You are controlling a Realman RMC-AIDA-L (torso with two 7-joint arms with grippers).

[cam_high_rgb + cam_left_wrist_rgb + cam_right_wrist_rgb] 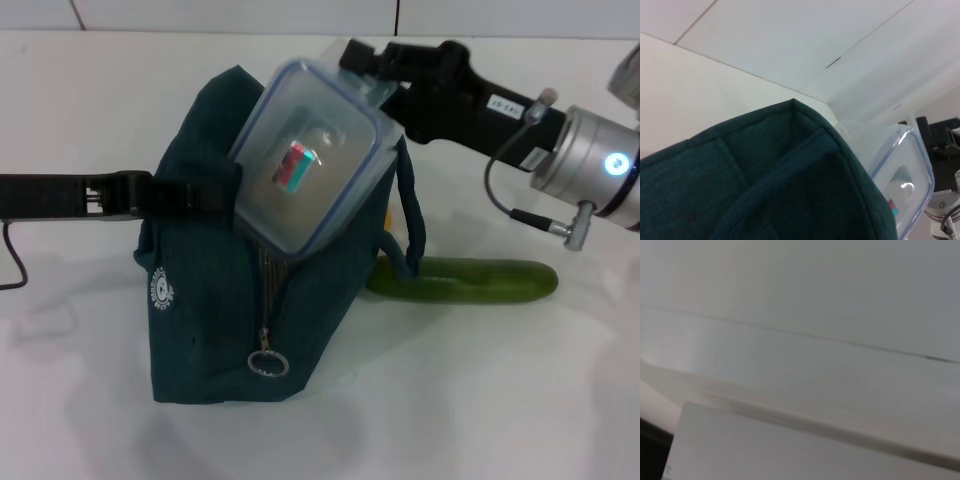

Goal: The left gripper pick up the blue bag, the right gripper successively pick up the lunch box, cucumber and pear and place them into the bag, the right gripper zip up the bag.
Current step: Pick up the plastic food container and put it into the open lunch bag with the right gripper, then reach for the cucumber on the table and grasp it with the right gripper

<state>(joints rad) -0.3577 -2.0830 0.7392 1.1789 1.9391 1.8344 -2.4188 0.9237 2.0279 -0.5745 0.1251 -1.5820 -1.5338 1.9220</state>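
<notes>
While your right gripper [352, 62] clamps the lunch box [305, 160] half into the blue bag [200, 300] pinched by your left gripper [165, 193], its corner may snag the rim

We see the blue bag [215, 330] standing at the middle of the table [480, 400], the lunch box [310, 160] tilted in its open top. The left gripper [190, 195] reaches in from the left at the bag's upper edge, the right gripper [365, 65] from the right, behind the box. The cucumber [470, 282] lies on the table just right of the bag.
</notes>
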